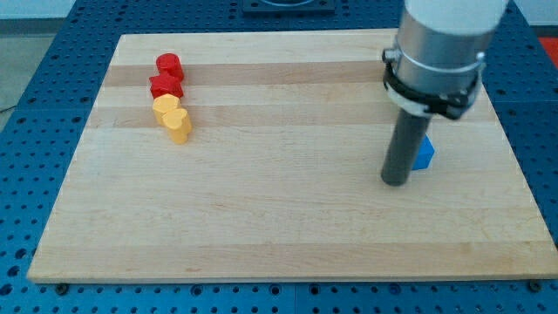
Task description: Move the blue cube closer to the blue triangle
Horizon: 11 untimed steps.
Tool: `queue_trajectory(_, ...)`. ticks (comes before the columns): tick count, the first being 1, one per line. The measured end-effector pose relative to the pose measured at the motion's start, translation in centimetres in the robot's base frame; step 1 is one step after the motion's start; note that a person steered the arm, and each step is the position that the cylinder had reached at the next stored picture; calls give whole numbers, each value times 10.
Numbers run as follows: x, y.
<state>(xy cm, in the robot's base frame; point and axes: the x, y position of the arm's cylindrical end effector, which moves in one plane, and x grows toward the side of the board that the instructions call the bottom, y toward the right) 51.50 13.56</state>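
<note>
You'll find the blue block [425,154] at the frame's right, mostly hidden behind the rod, shape unclear. My tip [395,181] rests on the worktop [261,218] just left of it. There's no pincer here, only the rod. At upper left, two red blocks [166,76] and two yellow blocks [173,118] line up touching.

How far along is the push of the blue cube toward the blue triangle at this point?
Nothing looks finished. My tip sits on the board right against the view's left side of a blue block, which the rod partly hides, so its shape is unclear. Only this one blue block shows; a second is not visible, so the gap left cannot be judged. The red and yellow blocks lie far to the view's left, untouched.
</note>
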Motion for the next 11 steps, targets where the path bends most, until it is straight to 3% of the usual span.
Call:
queue_trajectory(1,6,36)
queue_trajectory(4,-54,30)
queue_trajectory(7,-39,-24)
queue_trajectory(9,-71,-27)
queue_trajectory(11,-74,-7)
